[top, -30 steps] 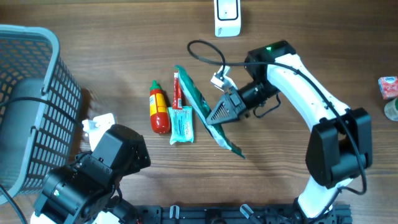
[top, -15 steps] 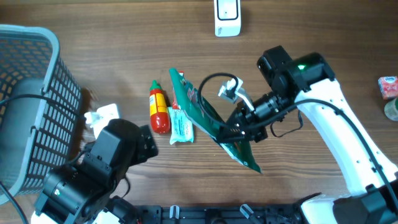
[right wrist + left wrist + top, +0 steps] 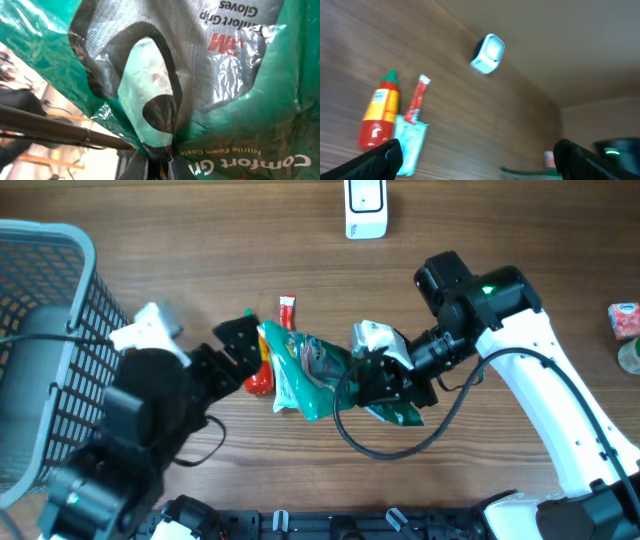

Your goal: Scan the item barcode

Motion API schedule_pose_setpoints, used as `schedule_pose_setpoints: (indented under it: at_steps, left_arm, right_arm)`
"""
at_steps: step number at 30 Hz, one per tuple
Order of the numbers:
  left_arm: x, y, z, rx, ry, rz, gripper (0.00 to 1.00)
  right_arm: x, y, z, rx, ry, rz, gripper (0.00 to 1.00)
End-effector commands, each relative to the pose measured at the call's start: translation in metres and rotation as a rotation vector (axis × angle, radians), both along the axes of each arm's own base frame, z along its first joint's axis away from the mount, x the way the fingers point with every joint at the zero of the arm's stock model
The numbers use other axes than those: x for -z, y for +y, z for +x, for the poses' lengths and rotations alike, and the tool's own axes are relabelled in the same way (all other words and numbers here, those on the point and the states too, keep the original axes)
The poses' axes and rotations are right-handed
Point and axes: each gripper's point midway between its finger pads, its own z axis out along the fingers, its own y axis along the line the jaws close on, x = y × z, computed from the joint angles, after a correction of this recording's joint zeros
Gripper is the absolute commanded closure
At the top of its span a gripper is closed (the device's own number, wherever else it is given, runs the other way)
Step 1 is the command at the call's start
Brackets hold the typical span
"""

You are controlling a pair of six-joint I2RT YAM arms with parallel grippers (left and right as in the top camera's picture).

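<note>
Right gripper (image 3: 378, 378) pinches green glove packet (image 3: 305, 365) over table centre, packet's long axis roughly left edge to right edge. Left gripper (image 3: 238, 345) wide, empty, just beside packet's left end. Scanner (image 3: 365, 208) at far edge, straight beyond packet.

R arm (image 3: 545, 380) — white shells, black joints, green LED (image 3: 487, 290), looping black cable (image 3: 385, 452); L arm (image 3: 150, 415) — mostly black.

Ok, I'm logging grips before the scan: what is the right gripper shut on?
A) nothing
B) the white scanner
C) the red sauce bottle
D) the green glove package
D: the right gripper pinches the green glove package, whose print fills the right wrist view.
</note>
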Motion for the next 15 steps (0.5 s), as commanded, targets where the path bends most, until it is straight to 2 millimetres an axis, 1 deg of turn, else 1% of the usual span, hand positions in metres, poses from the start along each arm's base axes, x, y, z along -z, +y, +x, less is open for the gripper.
schedule_pose_setpoints:
  at_steps: [1,3,6,7,9,15]
  left_arm:
    - [-0.054,-0.01,-0.02,0.111,-0.106,-0.17,0.0]
    - [-0.074,-0.03,-0.032,0.254,-0.15,-0.25,0.0]
    - [-0.082,-0.051,-0.043,0.401,-0.146,-0.309,0.0]
    - [-0.079,-0.058,-0.046,0.439,-0.108,-0.337,0.0]
    - [-0.069,-0.065,-0.046,0.472,-0.049,-0.349,0.0]
    - [-0.017,-0.071,-0.032,0.433,0.203,-0.33,0.0]
  right_arm:
    - [0.004,0.0,0.006,-0.023,-0.069,0.003,0.96]
    - [0.003,0.003,0.01,-0.022,-0.085,0.018,0.95]
    - [0.001,0.005,0.012,-0.022,-0.094,0.038,0.95]
    - [0.001,0.005,0.012,-0.022,-0.094,0.038,0.95]
    - [0.001,0.005,0.012,-0.022,-0.094,0.038,0.95]
    - [0.001,0.005,0.01,-0.022,-0.087,0.034,0.95]
